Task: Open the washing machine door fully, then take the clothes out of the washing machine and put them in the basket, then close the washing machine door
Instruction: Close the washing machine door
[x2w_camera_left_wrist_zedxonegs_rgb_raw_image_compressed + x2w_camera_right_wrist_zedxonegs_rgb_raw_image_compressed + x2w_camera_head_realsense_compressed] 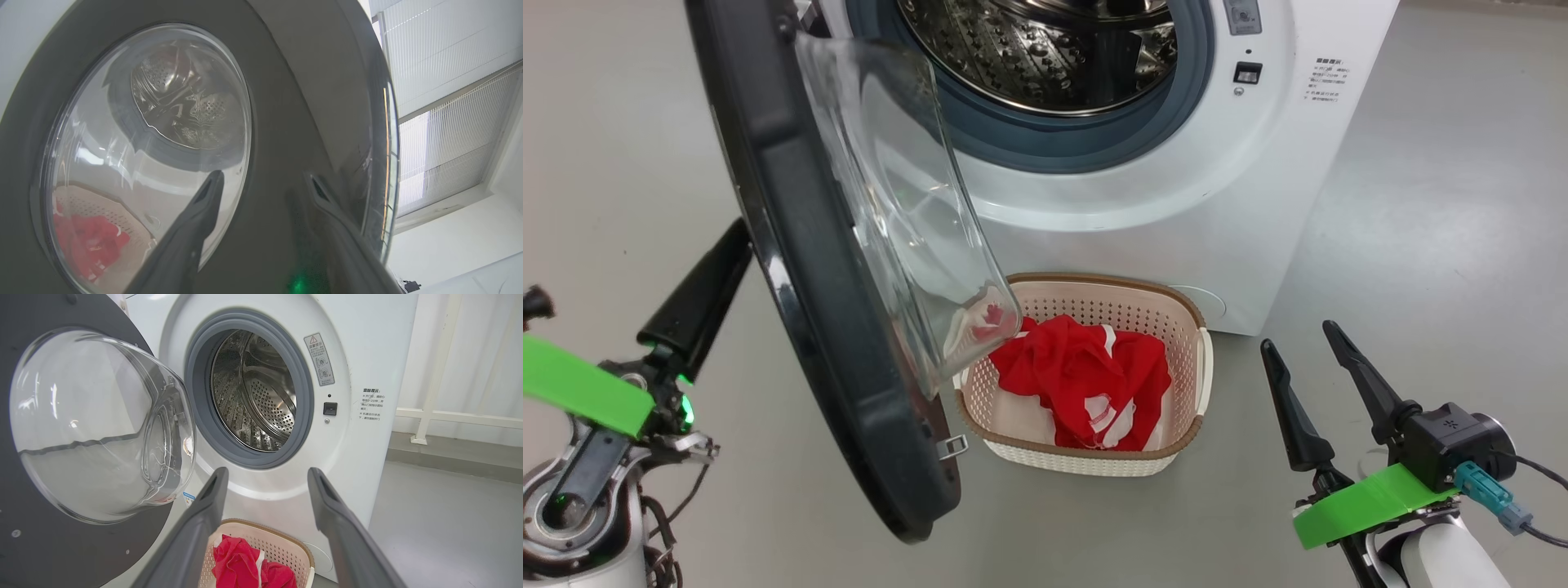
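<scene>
Clothes [1086, 376] in basket [1094, 308]; left tool [264, 175], open, sits behind the door [821, 327], apparently placed to push it shut; right tool [1297, 335] open, clear.

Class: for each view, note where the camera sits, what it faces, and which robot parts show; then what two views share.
Head view: on the head, facing forward and down at the washing machine door, basket and clothes; left gripper and right gripper show.
Left wrist view: left wrist, facing the door's outer face; own open fingers show.
Right wrist view: right wrist, facing the washing machine drum; own open fingers show.
Shared: head and right wrist views show the clothes in the basket.
</scene>
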Available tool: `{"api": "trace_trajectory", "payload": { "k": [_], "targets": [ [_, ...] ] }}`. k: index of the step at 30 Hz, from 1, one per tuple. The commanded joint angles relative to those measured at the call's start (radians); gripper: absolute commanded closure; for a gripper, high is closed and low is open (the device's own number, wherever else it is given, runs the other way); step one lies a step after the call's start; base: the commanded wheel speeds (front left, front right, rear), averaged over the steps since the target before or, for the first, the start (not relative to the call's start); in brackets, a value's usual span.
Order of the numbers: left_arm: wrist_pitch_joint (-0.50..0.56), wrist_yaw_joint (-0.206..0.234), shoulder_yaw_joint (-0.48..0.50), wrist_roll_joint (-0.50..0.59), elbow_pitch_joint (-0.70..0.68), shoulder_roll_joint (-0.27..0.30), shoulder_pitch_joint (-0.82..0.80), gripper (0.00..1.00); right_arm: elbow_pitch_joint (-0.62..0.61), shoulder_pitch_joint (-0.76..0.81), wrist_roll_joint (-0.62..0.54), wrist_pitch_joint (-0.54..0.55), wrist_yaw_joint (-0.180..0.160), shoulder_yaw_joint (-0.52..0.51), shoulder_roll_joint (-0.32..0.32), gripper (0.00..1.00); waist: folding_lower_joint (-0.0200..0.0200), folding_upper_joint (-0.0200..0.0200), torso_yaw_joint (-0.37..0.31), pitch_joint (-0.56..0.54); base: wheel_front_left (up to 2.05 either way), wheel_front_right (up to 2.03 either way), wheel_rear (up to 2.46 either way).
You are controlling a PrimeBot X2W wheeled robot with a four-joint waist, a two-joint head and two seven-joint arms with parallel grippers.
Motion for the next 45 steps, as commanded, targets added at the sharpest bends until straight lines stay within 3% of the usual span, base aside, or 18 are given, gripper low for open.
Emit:
{"api": "trace_trajectory", "payload": {
  "k": [1, 7, 11, 12, 16, 20, 30, 45],
  "targets": [
    [-0.025, -0.020, 0.034, 0.035, -0.034, 0.040, 0.007, 0.00, -0.021, -0.009, -0.009, -0.006, 0.000, 0.019, 0.000, 0.00, 0.0000, 0.0000, 0.001, 0.001, 0.00, 0.00, 0.00],
    [-0.253, -0.081, -0.016, 0.298, -0.046, 0.097, 0.057, 0.00, -0.021, -0.018, -0.008, -0.006, 0.000, 0.023, 0.001, 0.00, 0.0000, 0.0000, 0.001, 0.006, 0.00, 0.00, 0.00],
    [-0.429, -0.088, -0.112, 0.494, -0.053, 0.160, 0.099, 0.00, -0.020, -0.021, -0.005, -0.006, 0.000, 0.025, 0.000, 0.00, 0.0000, 0.0000, -0.002, 0.009, 0.00, 0.00, 0.00],
    [-0.522, -0.089, -0.167, 0.576, -0.055, 0.197, 0.119, 0.00, -0.019, -0.022, -0.003, -0.006, 0.000, 0.027, -0.001, 0.00, 0.0000, 0.0000, -0.004, 0.011, 0.00, 0.00, 0.00],
    [-0.686, -0.089, -0.236, 0.703, -0.026, 0.240, 0.150, 0.00, -0.019, -0.024, -0.002, -0.006, 0.000, 0.027, -0.001, 0.00, 0.0000, 0.0000, -0.009, 0.012, 0.00, 0.00, 0.00],
    [-0.797, -0.088, -0.263, 0.775, 0.011, 0.240, 0.159, 0.00, -0.019, -0.022, -0.002, -0.006, 0.000, 0.024, -0.001, 0.00, 0.0000, 0.0000, -0.009, 0.011, 0.00, 0.00, 0.00],
    [-0.881, -0.032, -0.306, 0.915, 0.046, 0.241, 0.207, 0.00, -0.018, -0.014, 0.004, -0.006, 0.000, 0.024, 0.007, 0.00, 0.0000, 0.0000, -0.015, 0.003, 0.00, 0.00, 0.00],
    [-0.904, 0.033, -0.296, 0.932, 0.019, 0.163, 0.291, 0.00, -0.017, -0.002, -0.006, -0.006, 0.000, 0.029, 0.012, 0.00, 0.0000, 0.0000, -0.015, -0.004, 0.00, 0.00, 0.00]
  ]
}}
